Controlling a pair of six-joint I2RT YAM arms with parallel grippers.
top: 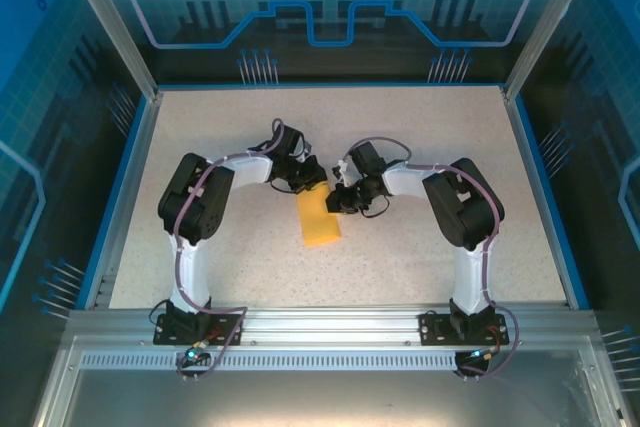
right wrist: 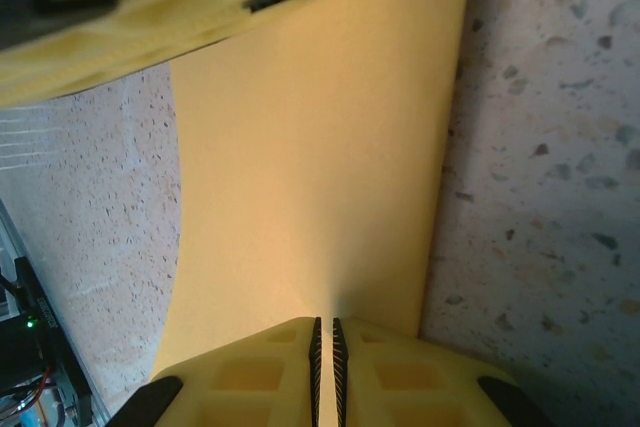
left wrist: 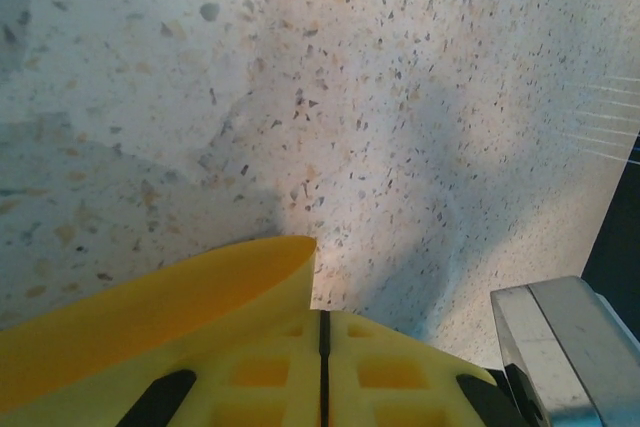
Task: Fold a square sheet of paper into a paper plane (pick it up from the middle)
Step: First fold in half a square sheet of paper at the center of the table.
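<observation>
Sheet of paper [top: 320,219] lay mid-table [top: 430,147], folded to a narrow oblong, plain orange-yellow. Right gripper [right wrist: 324,322] met its right edge near the far end, jaws almost together on the paper. Left gripper [left wrist: 323,315] sat at the far end, jaws almost together, paper curling up beside one finger.

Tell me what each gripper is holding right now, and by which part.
Neither holds the folded paper sheet; both are at its far end: the left gripper at the left corner, the right gripper on the right edge.
</observation>
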